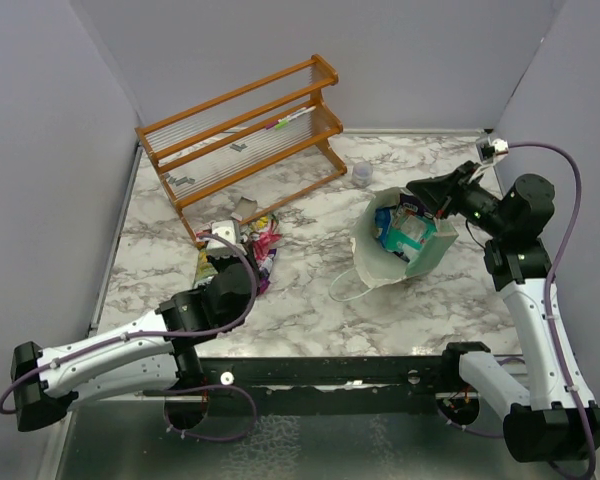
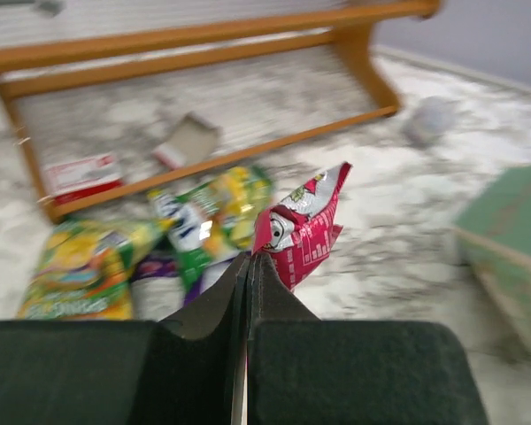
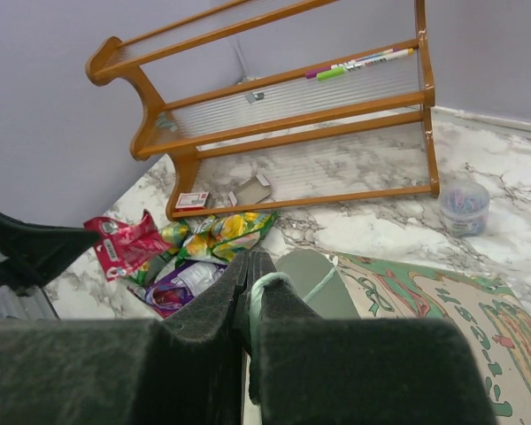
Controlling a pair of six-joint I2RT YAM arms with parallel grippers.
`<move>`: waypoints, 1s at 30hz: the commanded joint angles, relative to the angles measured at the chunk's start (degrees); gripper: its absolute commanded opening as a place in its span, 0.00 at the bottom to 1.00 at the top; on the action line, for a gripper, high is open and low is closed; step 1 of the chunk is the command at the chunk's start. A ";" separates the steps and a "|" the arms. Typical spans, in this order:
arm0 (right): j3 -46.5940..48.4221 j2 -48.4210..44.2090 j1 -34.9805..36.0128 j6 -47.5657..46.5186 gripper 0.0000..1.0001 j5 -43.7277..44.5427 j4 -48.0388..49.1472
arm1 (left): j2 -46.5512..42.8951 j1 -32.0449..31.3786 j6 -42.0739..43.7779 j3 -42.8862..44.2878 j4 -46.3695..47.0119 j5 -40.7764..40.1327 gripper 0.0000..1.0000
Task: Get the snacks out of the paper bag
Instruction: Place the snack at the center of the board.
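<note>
The mint-green paper bag (image 1: 380, 262) stands open at right of centre, with a teal packet (image 1: 405, 232) and a purple one (image 1: 411, 208) inside. My right gripper (image 1: 442, 208) is at its far rim, shut on the bag's green edge (image 3: 273, 285). Left of centre lies a pile of snacks (image 1: 263, 272), green-yellow (image 2: 208, 212) and purple (image 3: 181, 282). My left gripper (image 2: 250, 258) is shut on a corner of a pink-red packet (image 2: 308, 226), which stands up above the pile. That packet (image 3: 128, 243) also shows in the right wrist view.
A wooden rack (image 1: 240, 130) stands at the back left with pens (image 3: 354, 64) on its middle shelf. Small boxes lie by its foot. A small grey cup (image 1: 363, 174) sits between rack and bag. Grey walls close the table on three sides.
</note>
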 commanded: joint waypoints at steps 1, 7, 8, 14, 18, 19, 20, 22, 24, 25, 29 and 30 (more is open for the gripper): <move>1.85 0.37 0.41 -0.58 0.02 0.63 1.12 | -1.01 7.41 -12.80 -6.76 -8.89 -3.20 0.00; 2.13 0.17 0.41 -0.25 0.02 -0.44 0.91 | -1.70 18.83 -12.65 -15.25 0.59 10.58 0.00; 2.06 -0.01 0.41 -0.28 0.02 -0.45 0.80 | -1.32 20.01 -12.45 -15.89 1.28 11.50 0.00; 1.78 -0.55 0.41 -0.59 0.02 -0.09 0.32 | 1.44 25.08 -13.93 -15.81 -0.10 17.34 0.00; 1.63 -0.72 0.41 -0.63 0.02 0.10 0.33 | 1.22 25.40 -20.98 -11.18 -10.45 14.26 0.36; 1.60 -0.60 0.41 -0.70 0.02 0.09 0.33 | 0.51 25.39 -21.35 -9.63 -12.05 14.17 0.43; 1.53 -0.51 0.41 -0.61 0.02 0.00 0.36 | -0.97 25.43 -20.39 -8.12 -12.38 14.54 0.49; 1.31 -0.46 0.41 -0.50 0.02 -0.16 0.74 | -4.16 25.37 -17.48 -5.87 -10.52 16.06 0.62; 0.97 -0.33 0.41 -0.31 0.02 -0.42 1.27 | -7.75 25.44 -13.58 -5.34 -5.99 18.84 0.70; 0.85 -0.37 0.41 -0.23 0.02 -0.54 1.45 | -9.43 25.46 -11.80 -5.74 -2.49 20.94 0.72; 0.20 -0.65 0.41 0.56 0.02 -3.68 2.85 | -11.62 25.37 -3.43 -9.02 15.47 36.72 0.70; -0.26 -0.75 0.41 1.35 0.02 -5.67 4.16 | -10.45 25.37 -1.75 -9.20 19.27 42.93 0.70</move>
